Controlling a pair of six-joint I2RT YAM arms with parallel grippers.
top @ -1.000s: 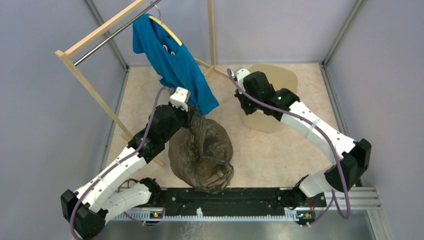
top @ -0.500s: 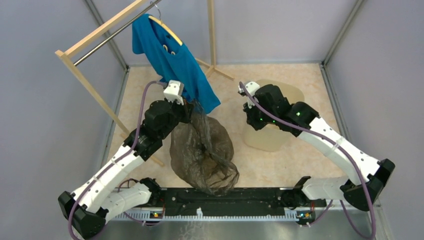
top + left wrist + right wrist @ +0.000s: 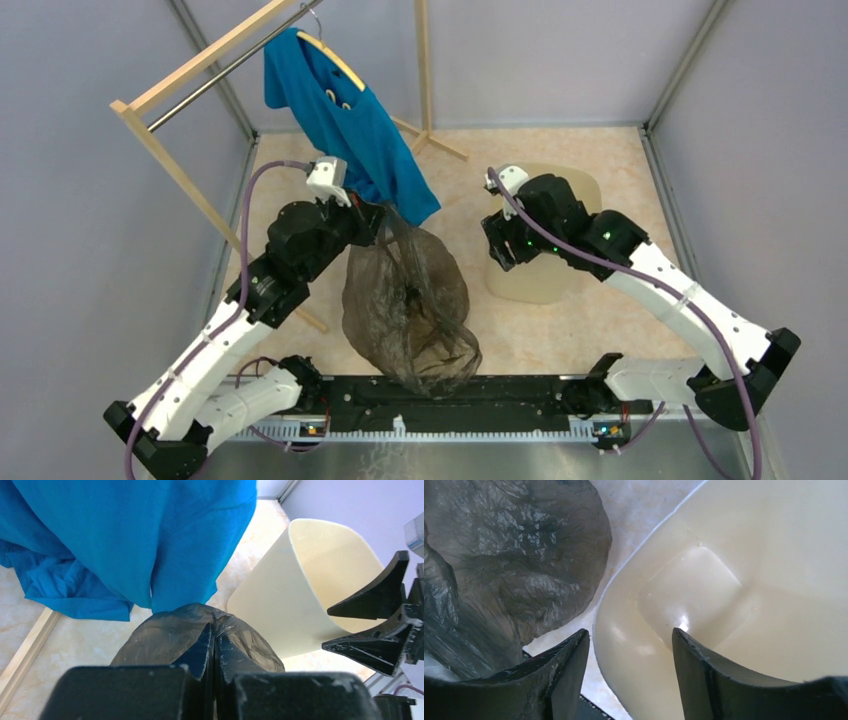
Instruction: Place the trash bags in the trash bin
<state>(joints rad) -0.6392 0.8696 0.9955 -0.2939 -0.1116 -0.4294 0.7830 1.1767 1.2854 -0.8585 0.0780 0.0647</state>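
Observation:
The trash bag, dark, glossy and see-through, hangs by its gathered top from my left gripper, which is shut on it just under the blue shirt's hem. In the left wrist view the gripper pinches the bag, with the cream trash bin beyond it. The bin stands to the right of the bag, partly under my right arm. My right gripper is open over the bin's near-left rim. In its wrist view the gripper straddles the bin wall, beside the bag.
A blue shirt hangs from a wooden clothes rack at the back left, touching the left gripper's area. The rack's leg runs along the floor by the left arm. Grey walls close in on three sides, and a black rail spans the near edge.
My right gripper pulled the bin nearer, then opened its jaws on the rim. My left arm moved up, still holding the bag.

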